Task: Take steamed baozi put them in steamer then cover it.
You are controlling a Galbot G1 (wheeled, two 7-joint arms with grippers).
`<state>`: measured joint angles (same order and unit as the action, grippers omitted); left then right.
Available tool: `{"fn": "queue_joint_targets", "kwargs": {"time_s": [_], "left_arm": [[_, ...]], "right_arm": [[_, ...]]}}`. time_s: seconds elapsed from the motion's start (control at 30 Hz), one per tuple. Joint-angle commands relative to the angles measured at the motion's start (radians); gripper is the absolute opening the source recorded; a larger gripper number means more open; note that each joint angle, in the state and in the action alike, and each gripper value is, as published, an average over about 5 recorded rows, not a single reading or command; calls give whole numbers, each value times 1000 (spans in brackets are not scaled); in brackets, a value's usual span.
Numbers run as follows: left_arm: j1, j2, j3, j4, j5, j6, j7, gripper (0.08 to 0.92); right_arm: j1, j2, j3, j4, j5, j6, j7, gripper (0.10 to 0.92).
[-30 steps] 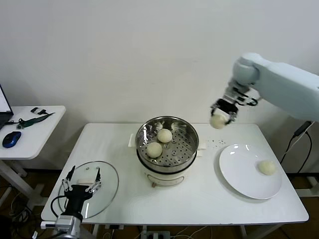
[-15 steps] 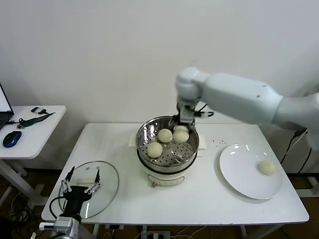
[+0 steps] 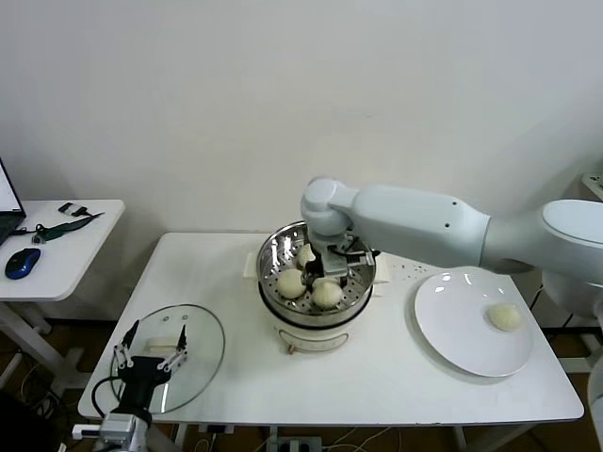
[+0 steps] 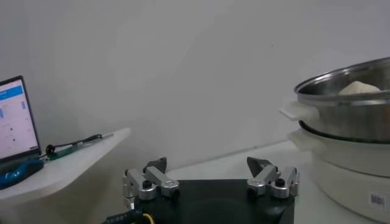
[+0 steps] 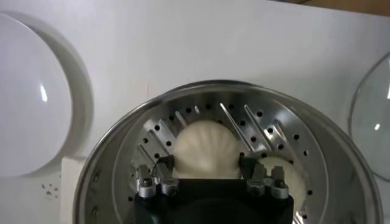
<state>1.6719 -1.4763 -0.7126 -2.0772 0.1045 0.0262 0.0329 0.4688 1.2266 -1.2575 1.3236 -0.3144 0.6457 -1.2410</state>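
The worry here is the bun [image 5: 205, 149] sticking to a finger and riding up as the right claw [image 5: 206, 178] lifts, or rolling onto its neighbours; a careless rise could also catch the steamer [image 3: 272, 252] rim. The right arm reaches across from the plate [image 3: 452, 325] side and bends down into the pot, its claw low over the basket floor, fingers set just either side of the bun, barely parted from it. Three buns sit inside; one [image 3: 504, 316] waits on the plate. The left claw [image 3: 151, 350] hangs spread wide over the glass lid [image 3: 203, 348] on the surface [image 3: 377, 386].
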Motion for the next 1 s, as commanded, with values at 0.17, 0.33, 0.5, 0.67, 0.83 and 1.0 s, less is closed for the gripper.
{"fn": "queue_joint_targets", "kwargs": {"time_s": [0.17, 0.33, 0.5, 0.67, 0.83, 1.0], "left_arm": [[-7, -2, -6, 7, -4, 2, 0, 823], [-5, -3, -4, 7, -3, 1, 0, 823], [-5, -3, -3, 5, -1, 1, 0, 823], [-6, 1, -4, 3, -2, 1, 0, 823], [-7, 5, 2, -4, 0, 2, 0, 823], [-13, 3, 10, -16, 2, 6, 1, 823]], "right_arm": [[-30, 7, 3, 17, -39, 13, 16, 737], [-20, 1, 21, 14, -40, 9, 16, 815], [4, -20, 51, -7, -35, 11, 16, 822], [53, -72, 71, -81, 0, -32, 40, 823], [187, -186, -61, -147, 234, -288, 173, 823], [264, -358, -142, -55, 484, -661, 233, 823]]}}
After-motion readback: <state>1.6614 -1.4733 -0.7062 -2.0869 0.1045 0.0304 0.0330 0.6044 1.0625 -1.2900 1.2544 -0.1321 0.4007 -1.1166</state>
